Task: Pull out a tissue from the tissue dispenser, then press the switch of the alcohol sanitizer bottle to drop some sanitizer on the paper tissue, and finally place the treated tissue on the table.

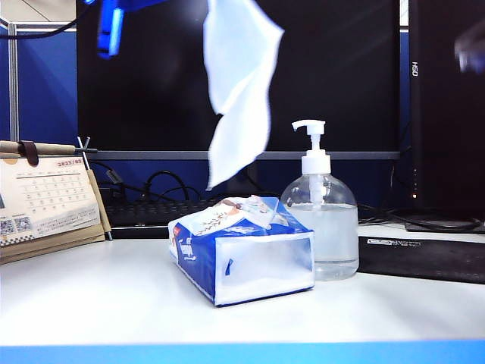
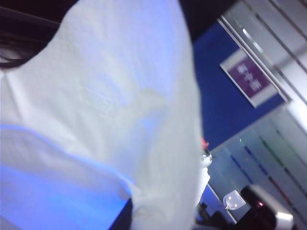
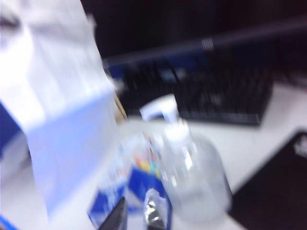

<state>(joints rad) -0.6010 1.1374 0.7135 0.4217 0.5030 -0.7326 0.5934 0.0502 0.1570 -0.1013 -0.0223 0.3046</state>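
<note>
My left claw (image 1: 114,30) up out of frame above the exterior view, clamped closed, my right claw (image 3: 136,215) low in its wrist view, blurred, aperture unreadable

1 tissue (image 1: 236,83), 1 tissue dispenser (image 1: 241,246), seemingly 1 bottle (image 1: 322,220)

Tissue (image 2: 105,120) fills most of the left wrist view, white, draped in soft folds, lower part tinted blue. Left gripper hidden behind it. Beyond: blue partition wall (image 2: 225,96) with a purple sign (image 2: 249,79), frosted glass panel (image 2: 268,153); blurred.
</note>
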